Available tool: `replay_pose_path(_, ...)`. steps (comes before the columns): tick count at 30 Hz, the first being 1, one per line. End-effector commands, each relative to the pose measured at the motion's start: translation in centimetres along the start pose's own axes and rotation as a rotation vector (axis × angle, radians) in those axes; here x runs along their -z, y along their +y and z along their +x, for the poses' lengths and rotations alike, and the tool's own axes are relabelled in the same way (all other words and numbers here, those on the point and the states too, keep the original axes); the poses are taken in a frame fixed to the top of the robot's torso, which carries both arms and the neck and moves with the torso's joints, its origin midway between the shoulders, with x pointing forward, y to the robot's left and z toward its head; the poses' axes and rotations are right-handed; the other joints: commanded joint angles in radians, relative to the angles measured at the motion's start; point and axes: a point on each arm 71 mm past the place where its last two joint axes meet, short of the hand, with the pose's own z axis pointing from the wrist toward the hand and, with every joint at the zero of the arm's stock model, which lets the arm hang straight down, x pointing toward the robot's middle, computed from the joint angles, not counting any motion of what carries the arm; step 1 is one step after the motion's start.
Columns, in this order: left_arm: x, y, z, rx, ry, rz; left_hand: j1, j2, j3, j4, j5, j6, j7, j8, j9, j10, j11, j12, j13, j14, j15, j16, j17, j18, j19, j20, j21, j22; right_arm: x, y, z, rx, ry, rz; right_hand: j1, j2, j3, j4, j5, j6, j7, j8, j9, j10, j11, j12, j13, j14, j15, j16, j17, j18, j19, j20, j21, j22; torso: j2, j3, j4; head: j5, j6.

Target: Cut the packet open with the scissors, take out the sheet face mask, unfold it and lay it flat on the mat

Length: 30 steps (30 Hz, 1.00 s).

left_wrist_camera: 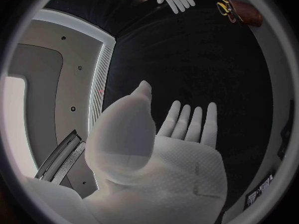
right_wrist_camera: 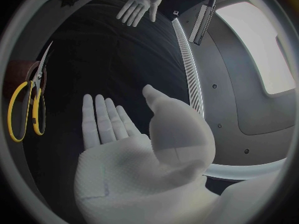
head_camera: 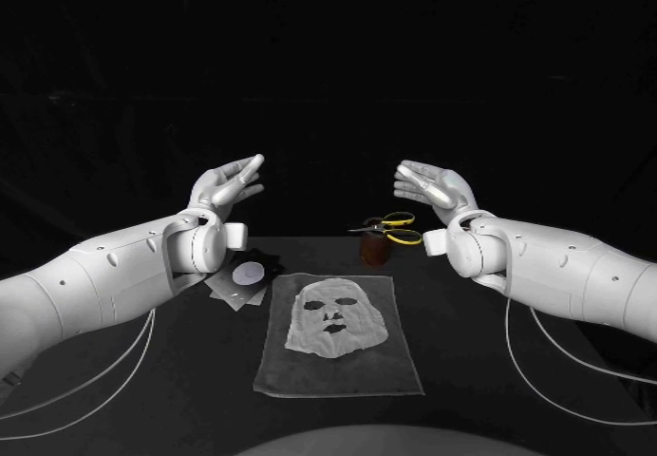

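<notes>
white sheet face mask (head_camera: 331,314) is lying flat on the mat (head_camera: 346,378) – left robot hand (head_camera: 226,182) and right robot hand (head_camera: 436,183) are being held raised, spread, empty; an edge could be creased by a lowering arm.

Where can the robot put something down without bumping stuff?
Bare table lies right of the mat, nearer than the scissors, and also left of the mat, nearer than the packet. It is crowded at the mat's far corners, beside packet and scissors.
</notes>
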Motion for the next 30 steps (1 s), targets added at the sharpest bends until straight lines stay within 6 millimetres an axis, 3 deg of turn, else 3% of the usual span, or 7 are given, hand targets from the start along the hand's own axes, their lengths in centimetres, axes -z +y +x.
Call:
replay_pose_path(1, 0.2, 0.0, 0.2, -0.003, -0.001, 0.001, -0.404, 0.077, -0.055, -0.215, -0.038, -0.554, -0.106, -0.117, -0.076, -0.503, -0.087, -0.041, -0.041, -0.419, -0.130, -0.072, -0.126, -0.079, -0.486, -0.211, -0.047, -0.176, 0.2, 0.1, 0.2, 0.000, -0.006, 0.000, -1.034, 0.031, -0.267, -0.063, -0.044, -0.490, -0.169, -0.046, -0.101, -0.614, -0.165, -0.047, -0.046, -0.647, -0.137, -0.047, -0.171, -0.127, -0.570, -0.206, -0.044, -0.336, 0.006, 0.0011, -0.0001, 0.000, 0.007)
replay_pose_path(5, 1.1, 0.2, 0.9, -0.008, -0.009, -0.003, -0.530, 0.077, -0.055, -0.215, -0.038, -0.554, -0.106, -0.117, -0.076, -0.503, -0.087, -0.041, -0.041, -0.419, -0.130, -0.072, -0.126, -0.079, -0.486, -0.211, -0.047, -0.176, 0.8, 0.3, 1.0, -0.011, -0.019, 0.006, -1.034, 0.031, -0.267, -0.063, -0.044, -0.490, -0.169, -0.046, -0.101, -0.614, -0.165, -0.047, -0.046, -0.647, -0.137, -0.047, -0.171, -0.127, -0.570, -0.206, -0.044, -0.336, 0.021, 0.0057, 0.0007, 0.005, 0.033)
replay_pose_path(6, 1.3, 0.2, 1.1, -0.010, -0.012, -0.004, -1.235, 0.077, -0.055, -0.215, -0.038, -0.554, -0.106, -0.117, -0.076, -0.503, -0.087, -0.041, -0.041, -0.419, -0.130, -0.072, -0.126, -0.079, -0.486, -0.211, -0.047, -0.176, 1.0, 0.3, 1.2, -0.015, -0.023, 0.008, -1.034, 0.031, -0.267, -0.063, -0.044, -0.490, -0.169, -0.046, -0.101, -0.614, -0.165, -0.047, -0.046, -0.647, -0.137, -0.047, -0.171, -0.127, -0.570, -0.206, -0.044, -0.336, 0.027, 0.0072, 0.0010, 0.006, 0.042)
replay_pose_path(12, 4.0, 0.4, 3.0, -0.025, -0.038, -0.010, -1.235, 0.077, -0.055, -0.215, -0.038, -0.554, -0.106, -0.117, -0.076, -0.503, -0.087, -0.041, -0.041, -0.419, -0.130, -0.072, -0.126, -0.079, -0.486, -0.211, -0.047, -0.176, 3.1, 1.3, 3.5, -0.047, -0.061, 0.028, -1.034, 0.031, -0.267, -0.063, -0.044, -0.490, -0.169, -0.046, -0.101, -0.614, -0.165, -0.047, -0.046, -0.647, -0.137, -0.047, -0.171, -0.127, -0.570, -0.206, -0.044, -0.336, 0.071, 0.0207, 0.0034, 0.019, 0.120)
replay_pose_path(17, 6.6, 0.1, 4.6, -0.039, -0.062, -0.009, -1.235, 0.077, -0.055, -0.215, -0.038, -0.554, -0.106, -0.117, -0.076, -0.503, -0.087, -0.041, -0.041, -0.419, -0.130, -0.072, -0.126, -0.079, -0.486, -0.211, -0.047, -0.176, 5.2, 2.5, 5.3, -0.074, -0.094, 0.047, -1.034, 0.031, -0.267, -0.063, -0.044, -0.490, -0.169, -0.046, -0.101, -0.614, -0.165, -0.047, -0.046, -0.647, -0.137, -0.047, -0.171, -0.127, -0.570, -0.206, -0.044, -0.336, 0.099, 0.0293, 0.0049, 0.027, 0.170)
replay_pose_path(22, 8.2, -0.3, 5.5, -0.047, -0.076, -0.005, -1.235, 0.077, -0.055, -0.215, -0.038, -0.554, -0.106, -0.117, -0.076, -0.503, -0.087, -0.041, -0.041, -0.419, -0.130, -0.072, -0.126, -0.079, -0.486, -0.211, -0.047, -0.176, 6.5, 3.4, 6.3, -0.088, -0.113, 0.060, -1.034, 0.031, -0.267, -0.063, -0.044, -0.490, -0.169, -0.046, -0.101, -0.614, -0.165, -0.047, -0.046, -0.647, -0.137, -0.047, -0.171, -0.127, -0.570, -0.206, -0.044, -0.336, 0.111, 0.0327, 0.0055, 0.030, 0.190)
replay_pose_path(30, 8.7, -0.5, 5.8, -0.050, -0.081, -0.003, -1.235, 0.077, -0.055, -0.215, -0.038, -0.554, -0.106, -0.117, -0.076, -0.503, -0.087, -0.041, -0.041, -0.419, -0.130, -0.072, -0.126, -0.079, -0.486, -0.211, -0.047, -0.176, 6.9, 3.7, 6.6, -0.092, -0.119, 0.064, -1.034, 0.031, -0.267, -0.063, -0.044, -0.490, -0.169, -0.046, -0.101, -0.614, -0.165, -0.047, -0.046, -0.647, -0.137, -0.047, -0.171, -0.127, -0.570, -0.206, -0.044, -0.336, 0.111, 0.0328, 0.0056, 0.030, 0.190)
